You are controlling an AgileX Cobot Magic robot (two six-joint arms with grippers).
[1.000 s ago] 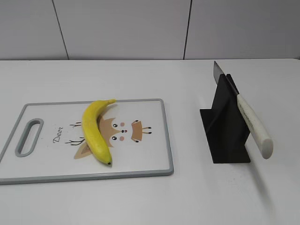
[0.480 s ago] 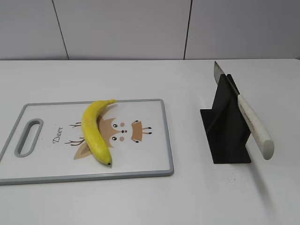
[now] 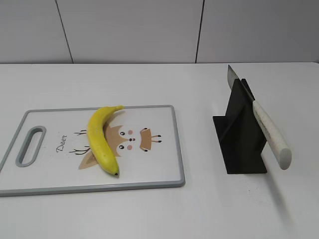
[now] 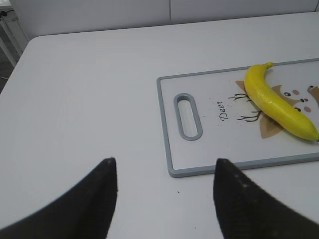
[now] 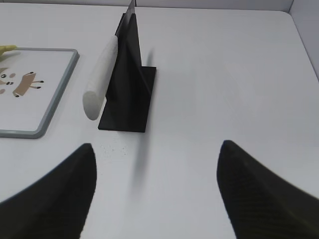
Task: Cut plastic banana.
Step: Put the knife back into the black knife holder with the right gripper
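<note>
Both the left gripper (image 4: 164, 191) and the right gripper (image 5: 157, 186) hang spread wide and empty above the table (image 3: 149, 209), well apart from the plastic banana (image 3: 101, 139) on the cutting board (image 3: 159, 169).

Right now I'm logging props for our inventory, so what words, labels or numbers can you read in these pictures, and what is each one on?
"Deer": handwritten-style black script on the white cutting board, beside the cartoon deer face and next to the banana.
No other text: the knife and its black stand carry no readable label, brand or number.
</note>
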